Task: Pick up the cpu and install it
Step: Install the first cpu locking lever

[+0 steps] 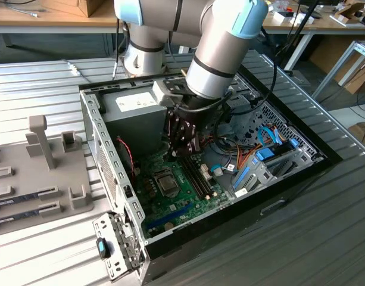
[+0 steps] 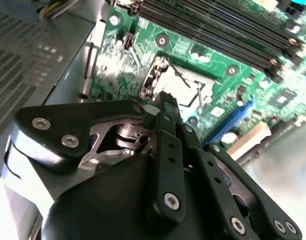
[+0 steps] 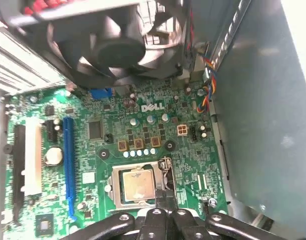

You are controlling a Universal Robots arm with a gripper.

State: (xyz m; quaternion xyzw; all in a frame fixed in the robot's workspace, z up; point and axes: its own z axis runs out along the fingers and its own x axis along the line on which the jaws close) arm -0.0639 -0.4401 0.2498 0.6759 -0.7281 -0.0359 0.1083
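Note:
The cpu (image 3: 137, 186) lies flat in its socket on the green motherboard (image 3: 88, 150), its silvery top framed by the metal load plate. It also appears in the exterior view as a dark square, the cpu (image 1: 167, 183), and in the second wrist view under glare, the cpu (image 2: 185, 82). My gripper (image 3: 165, 197) hangs inside the computer case just above the socket's edge by the retaining lever (image 3: 165, 165). Its black fingers are shut together with nothing between them. In the second wrist view the gripper (image 2: 167, 100) points at the socket's edge. The gripper (image 1: 188, 146) hangs under the arm.
A black fan (image 3: 113, 45) sits beyond the socket. The grey power-supply box (image 1: 134, 110) and the case wall (image 3: 262, 125) stand close by. Memory slots (image 1: 197, 176) and cables (image 1: 247, 158) run alongside. A grey fixture (image 1: 45, 173) lies at the exterior view's left.

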